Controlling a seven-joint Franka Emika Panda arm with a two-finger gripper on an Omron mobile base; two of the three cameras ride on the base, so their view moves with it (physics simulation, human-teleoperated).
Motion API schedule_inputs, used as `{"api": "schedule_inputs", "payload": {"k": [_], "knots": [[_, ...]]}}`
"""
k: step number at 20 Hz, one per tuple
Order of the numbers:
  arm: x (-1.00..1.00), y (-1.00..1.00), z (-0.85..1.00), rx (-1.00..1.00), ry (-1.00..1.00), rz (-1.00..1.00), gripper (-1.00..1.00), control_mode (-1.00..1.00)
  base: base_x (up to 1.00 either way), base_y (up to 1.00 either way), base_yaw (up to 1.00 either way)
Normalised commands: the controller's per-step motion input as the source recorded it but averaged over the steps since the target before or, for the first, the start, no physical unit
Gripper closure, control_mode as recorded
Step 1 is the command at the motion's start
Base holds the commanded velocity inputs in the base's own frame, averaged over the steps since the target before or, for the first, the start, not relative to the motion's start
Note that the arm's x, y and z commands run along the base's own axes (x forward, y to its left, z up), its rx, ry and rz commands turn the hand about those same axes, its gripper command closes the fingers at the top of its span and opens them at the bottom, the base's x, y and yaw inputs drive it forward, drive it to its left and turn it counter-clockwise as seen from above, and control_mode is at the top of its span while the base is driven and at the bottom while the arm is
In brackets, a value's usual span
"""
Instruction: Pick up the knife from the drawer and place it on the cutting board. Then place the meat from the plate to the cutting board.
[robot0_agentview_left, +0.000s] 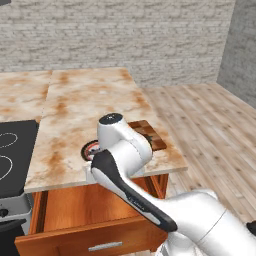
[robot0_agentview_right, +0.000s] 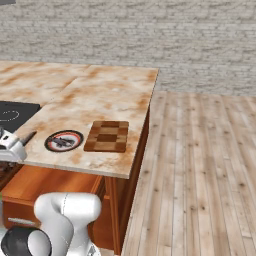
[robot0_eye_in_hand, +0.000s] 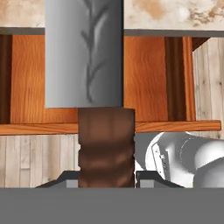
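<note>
Gripper (robot0_eye_in_hand: 106, 177) closed on the dark brown handle of the knife (robot0_eye_in_hand: 84, 65), grey blade pointing away from the hand, above the open drawer (robot0_agentview_left: 75, 207). On the marble counter (robot0_agentview_right: 100, 95) (right base view), the plate (robot0_agentview_right: 64, 141) carrying the meat (robot0_agentview_right: 62, 143) lies just beside the checkered cutting board (robot0_agentview_right: 107, 136)

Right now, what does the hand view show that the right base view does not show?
Hand view alone: the knife close up, grey blade above a brown handle clamped between the fingertips.
Right base view alone: the cutting board, and the plate with the meat on it.
Both: the open drawer and the marble counter.
</note>
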Motion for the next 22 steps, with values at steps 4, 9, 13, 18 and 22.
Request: {"api": "schedule_inputs", "payload": {"k": [4, 9, 13, 18, 22], "knots": [[0.86, -0.62, 0.60, 0.01, 0.04, 0.03, 1.00, -1.00, 0.00, 0.00, 0.00], [1.00, -0.72, 0.54, 0.01, 0.00, 0.02, 1.00, -1.00, 0.00, 0.00, 0.00], [1.00, -0.66, 0.27, 0.04, 0.17, 0.00, 1.00, -1.00, 0.00, 0.00, 0.00], [1.00, -0.60, 0.00, 0.05, 0.14, -0.06, 1.00, -1.00, 0.00, 0.00, 0.00], [1.00, -0.51, 0.00, 0.01, 0.08, -0.01, 1.00, -1.00, 0.00, 0.00, 0.00]]}}
